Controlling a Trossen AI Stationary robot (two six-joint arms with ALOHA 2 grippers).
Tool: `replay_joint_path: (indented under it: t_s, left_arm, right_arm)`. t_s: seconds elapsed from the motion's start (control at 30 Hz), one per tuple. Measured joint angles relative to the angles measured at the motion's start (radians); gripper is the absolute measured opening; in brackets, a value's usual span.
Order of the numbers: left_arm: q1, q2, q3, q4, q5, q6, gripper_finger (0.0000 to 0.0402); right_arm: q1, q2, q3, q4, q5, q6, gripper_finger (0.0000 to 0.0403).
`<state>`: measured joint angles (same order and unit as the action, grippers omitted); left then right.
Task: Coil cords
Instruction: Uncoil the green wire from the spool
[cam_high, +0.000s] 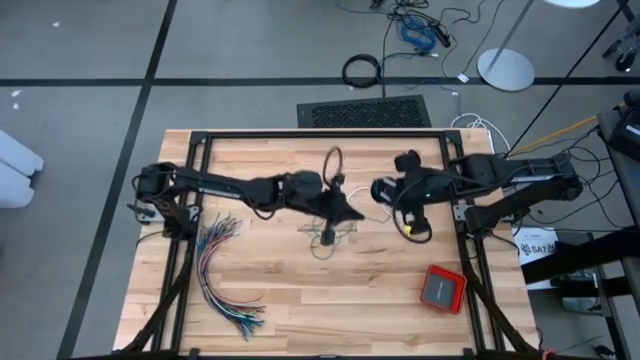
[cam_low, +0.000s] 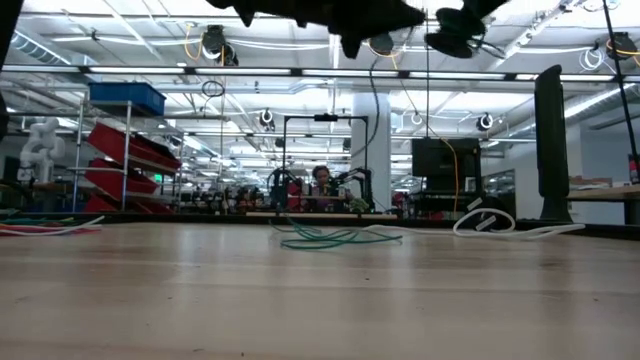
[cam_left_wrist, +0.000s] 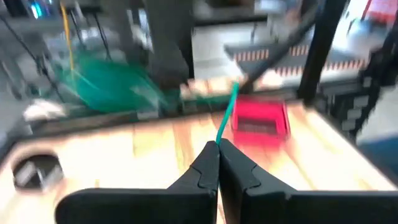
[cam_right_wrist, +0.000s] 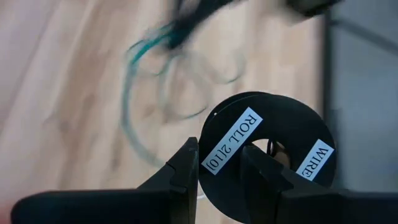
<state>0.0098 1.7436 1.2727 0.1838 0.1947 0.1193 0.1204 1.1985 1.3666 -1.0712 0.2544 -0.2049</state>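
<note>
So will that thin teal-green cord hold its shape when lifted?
Probably not. The thin teal-green cord pinched in the left hand bends away limply, and its loose loops sprawl flat on the table, so it will likely dangle and uncoil.

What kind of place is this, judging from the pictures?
Probably a robotics lab or workshop hall: a wooden worktable in a black frame, long shelving with red bins behind, other workbenches far back, and loose cables on the grey floor.

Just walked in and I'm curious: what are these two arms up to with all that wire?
The left gripper is shut on a teal-green cord, lifting one end above the wooden table. The right gripper holds a black wire spool nearby. The rest of the cord lies loose on the table.
</note>
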Motion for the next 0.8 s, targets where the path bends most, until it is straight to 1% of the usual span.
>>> replay_joint_path:
  t_s: [0.07,0.1,0.17,0.27,0.37,0.5,0.57,0.6,0.7,0.8]
  left_arm:
    - [-0.014,0.012,-0.003,-0.021,-0.031,0.002,0.0003]
    - [-0.015,0.012,-0.006,-0.043,-0.046,0.003,0.0003]
    - [-0.014,0.018,-0.004,-0.058,-0.108,0.005,0.0002]
    - [0.003,0.022,-0.005,-0.11,-0.235,0.021,0.0002]
    - [0.038,0.022,-0.005,-0.125,-0.323,0.021,0.0002]
    - [0.087,0.006,-0.005,-0.126,-0.36,0.021,0.0002]
    - [0.107,-0.016,-0.005,-0.127,-0.362,0.021,0.0002]
    - [0.114,-0.027,-0.005,-0.123,-0.361,0.021,0.0002]
    - [0.123,-0.068,-0.005,-0.127,-0.338,0.023,0.0002]
    - [0.107,-0.115,-0.005,-0.13,-0.251,0.033,0.0002]
  right_arm:
    - [-0.008,-0.014,0.0,0.075,0.003,-0.035,0.0078]
    - [-0.009,-0.02,0.0,0.115,-0.024,-0.057,0.0078]
    - [-0.007,-0.033,0.0,0.191,-0.133,-0.091,0.0078]
    - [-0.006,-0.043,0.0,0.243,-0.353,-0.11,0.0078]
    - [-0.007,-0.043,0.0,0.222,-0.494,-0.096,0.0078]
    - [-0.005,-0.037,0.0,0.107,-0.567,-0.049,0.0078]
    - [-0.005,-0.032,0.0,0.04,-0.562,-0.022,0.0078]
    - [-0.005,-0.032,0.0,0.008,-0.537,-0.007,0.0078]
    - [-0.005,-0.031,0.0,-0.089,-0.395,0.037,0.0078]
    - [-0.006,-0.031,0.0,-0.151,-0.25,0.055,0.0078]
